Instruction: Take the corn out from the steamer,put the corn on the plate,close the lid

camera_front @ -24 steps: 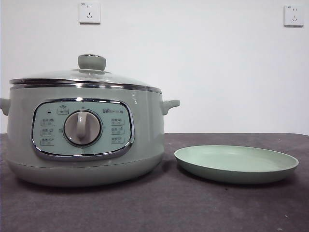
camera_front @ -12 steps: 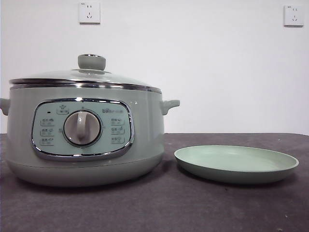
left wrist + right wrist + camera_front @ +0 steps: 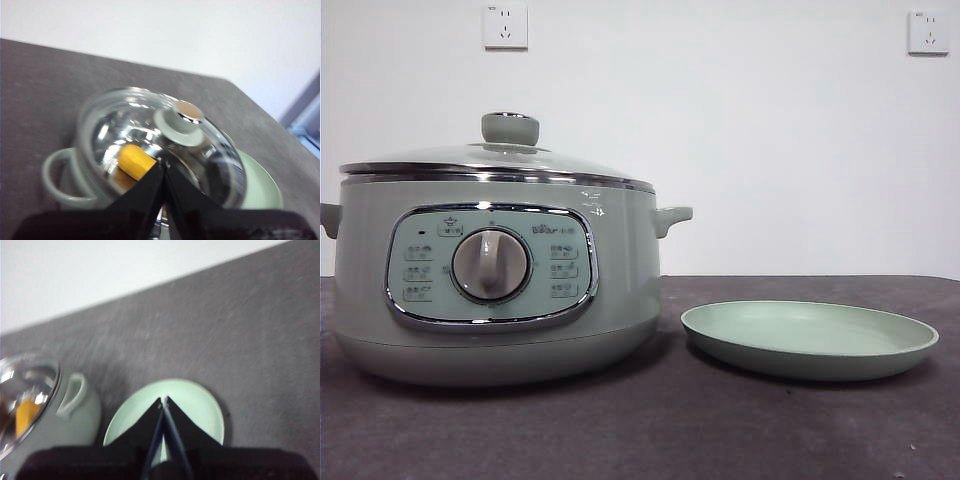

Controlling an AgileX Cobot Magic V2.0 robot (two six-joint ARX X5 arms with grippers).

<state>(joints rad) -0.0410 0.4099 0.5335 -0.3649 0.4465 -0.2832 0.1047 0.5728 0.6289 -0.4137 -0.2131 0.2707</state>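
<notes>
The sage-green steamer [image 3: 490,280] stands at the left of the table with its glass lid [image 3: 495,160] on, the green knob [image 3: 510,128] on top. Through the glass the yellow corn [image 3: 135,161] shows inside the pot; it also shows as an orange patch [image 3: 26,412] in the right wrist view. The pale green plate [image 3: 810,340] lies bare to the steamer's right. My left gripper [image 3: 163,162] hangs shut clear of the steamer, holding nothing. Short of the plate [image 3: 200,405], my right gripper [image 3: 163,400] is shut and holds nothing. Neither arm shows in the front view.
The dark grey table [image 3: 720,430] runs under both things. A white wall with two sockets [image 3: 505,26] stands behind. The steamer's side handle [image 3: 672,216] points toward the plate.
</notes>
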